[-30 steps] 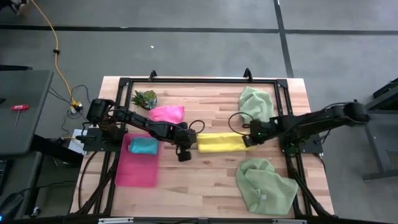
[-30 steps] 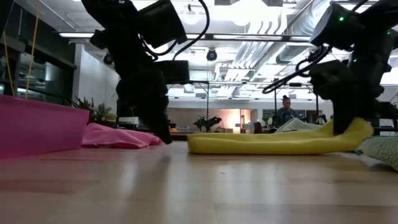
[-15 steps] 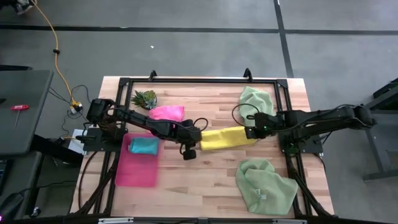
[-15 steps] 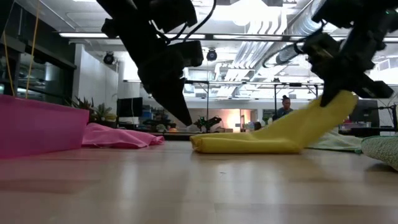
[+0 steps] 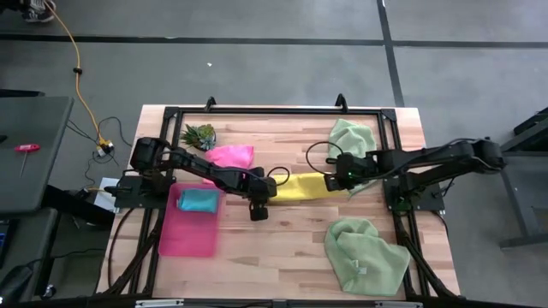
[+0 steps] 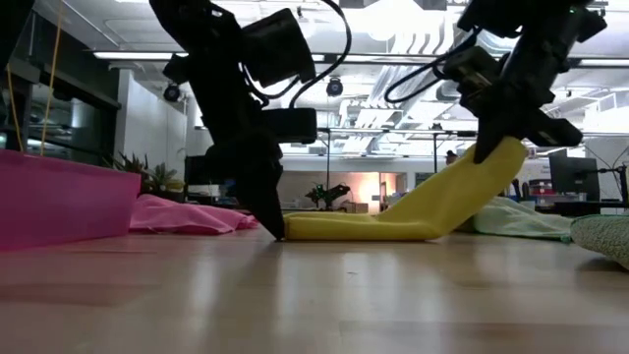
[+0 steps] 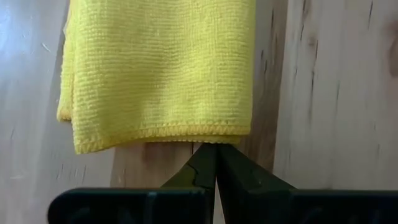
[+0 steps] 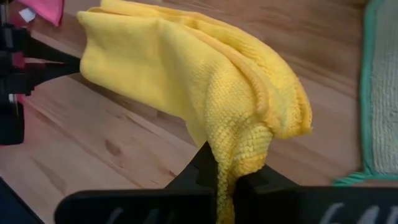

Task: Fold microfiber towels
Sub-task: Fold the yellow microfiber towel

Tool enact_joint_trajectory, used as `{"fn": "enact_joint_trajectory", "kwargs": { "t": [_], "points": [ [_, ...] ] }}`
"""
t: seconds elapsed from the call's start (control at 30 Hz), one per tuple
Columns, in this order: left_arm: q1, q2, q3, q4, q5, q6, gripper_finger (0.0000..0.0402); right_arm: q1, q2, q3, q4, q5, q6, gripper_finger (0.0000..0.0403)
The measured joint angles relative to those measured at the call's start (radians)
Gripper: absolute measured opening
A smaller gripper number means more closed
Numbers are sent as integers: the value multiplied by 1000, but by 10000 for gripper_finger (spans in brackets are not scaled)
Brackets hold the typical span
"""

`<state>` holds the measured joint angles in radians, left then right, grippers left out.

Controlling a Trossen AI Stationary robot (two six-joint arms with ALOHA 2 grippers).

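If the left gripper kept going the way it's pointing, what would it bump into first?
Most likely the yellow towel. The left gripper is shut, its tips just short of the towel's near hem, which lies straight ahead on the table. How big the gap is I can't tell.

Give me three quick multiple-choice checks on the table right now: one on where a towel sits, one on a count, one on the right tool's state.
1. Where is the teal towel?
A. In the pink tray
B. On the bare table
C. Under the plant

2. How many pale green towels are on the table?
A. One
B. Two
C. Three

3. What is the right tool doing?
A. Open above the table
B. Shut on nothing
C. Shut on the yellow towel, lifting that end

Answers:
1. A, the high view shows it lying inside the tray.
2. B, one lies at the far right, one at the near right.
3. C, the low view shows that end raised off the table while the other end lies flat.
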<state>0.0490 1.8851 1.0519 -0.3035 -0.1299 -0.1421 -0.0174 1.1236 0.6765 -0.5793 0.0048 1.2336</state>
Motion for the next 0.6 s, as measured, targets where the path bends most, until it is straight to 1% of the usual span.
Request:
{"fn": "enact_joint_trajectory", "kwargs": {
  "t": [0.17, 0.27, 0.4, 0.6],
  "points": [
    [7, 2, -2, 27, -14, 23, 0, 0, 28, 26, 6, -15, -1, 0],
    [16, 3, -2, 28, -18, 23, 0, 0, 49, 36, 43, -31, 13, 0],
    [23, 3, -2, 56, -17, 23, 0, 0, 87, 36, 132, -58, 43, 0],
    [18, 3, -2, 79, -14, 23, 0, 0, 169, 36, 292, -58, 63, 0]
  ]
}}
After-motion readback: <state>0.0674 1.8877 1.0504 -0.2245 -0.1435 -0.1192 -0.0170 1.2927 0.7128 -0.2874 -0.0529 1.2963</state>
